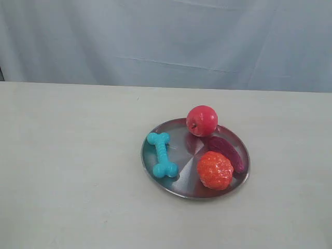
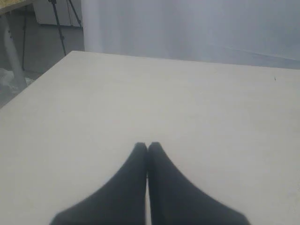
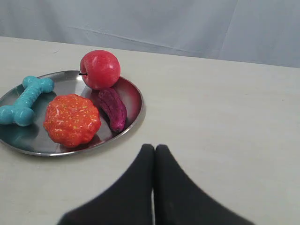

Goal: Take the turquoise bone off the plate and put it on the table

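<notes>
The turquoise bone (image 1: 162,155) lies on the left part of the silver plate (image 1: 176,184), which rests on the cream table (image 1: 72,155). In the right wrist view the bone (image 3: 26,100) is at the plate's (image 3: 133,96) far side from my right gripper (image 3: 154,148), which is shut and empty over bare table beside the plate's rim. My left gripper (image 2: 147,146) is shut with nothing in it, above bare table (image 2: 187,103); plate and bone are out of its view. Neither gripper shows in the exterior view.
A red apple (image 1: 202,120), a dark purple fruit (image 1: 228,152) and an orange knobbly fruit (image 1: 215,170) share the plate with the bone. A pale blue curtain (image 1: 166,36) hangs behind the table. The table's left edge and a tripod (image 2: 58,21) show in the left wrist view.
</notes>
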{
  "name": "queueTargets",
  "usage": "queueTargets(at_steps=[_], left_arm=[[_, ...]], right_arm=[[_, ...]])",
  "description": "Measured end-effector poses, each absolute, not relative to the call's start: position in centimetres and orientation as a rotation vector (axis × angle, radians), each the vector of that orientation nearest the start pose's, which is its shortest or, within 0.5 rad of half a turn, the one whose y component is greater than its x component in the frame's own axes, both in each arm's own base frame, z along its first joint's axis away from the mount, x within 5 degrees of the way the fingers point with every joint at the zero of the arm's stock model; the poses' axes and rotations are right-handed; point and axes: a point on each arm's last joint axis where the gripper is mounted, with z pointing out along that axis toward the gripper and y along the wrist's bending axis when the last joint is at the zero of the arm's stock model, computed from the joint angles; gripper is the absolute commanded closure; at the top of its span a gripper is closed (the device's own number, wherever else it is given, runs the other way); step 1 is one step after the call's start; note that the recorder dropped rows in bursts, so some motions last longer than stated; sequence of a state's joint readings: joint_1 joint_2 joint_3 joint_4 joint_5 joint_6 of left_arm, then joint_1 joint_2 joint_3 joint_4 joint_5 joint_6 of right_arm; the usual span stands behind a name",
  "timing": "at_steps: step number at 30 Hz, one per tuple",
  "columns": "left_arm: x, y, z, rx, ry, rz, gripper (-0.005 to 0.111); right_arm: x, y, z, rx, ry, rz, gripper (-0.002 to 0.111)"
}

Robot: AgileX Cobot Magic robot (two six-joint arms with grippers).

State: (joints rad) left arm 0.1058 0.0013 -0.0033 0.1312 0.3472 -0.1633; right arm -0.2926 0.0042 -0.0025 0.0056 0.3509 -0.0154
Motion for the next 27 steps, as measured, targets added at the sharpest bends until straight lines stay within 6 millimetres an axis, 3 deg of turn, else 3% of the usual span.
queueTargets(at_steps=[18,23,27], left_arm=[[5.3,1.0,18.3,-0.164,1.819,0.087,0.107],[5.3,1.0,18.3,-0.164,1.819,0.087,0.107],[5.3,1.0,18.3,-0.164,1.819,0.087,0.107]], right_arm=[[5.1,-1.6,18.3,0.240,1.814,-0.233,0.109],[5.4,-1.7,19.9,0.202,1.637,-0.266,0.109],[5.3,-1.6,22.4,0.160,1.368,-0.290,0.109]])
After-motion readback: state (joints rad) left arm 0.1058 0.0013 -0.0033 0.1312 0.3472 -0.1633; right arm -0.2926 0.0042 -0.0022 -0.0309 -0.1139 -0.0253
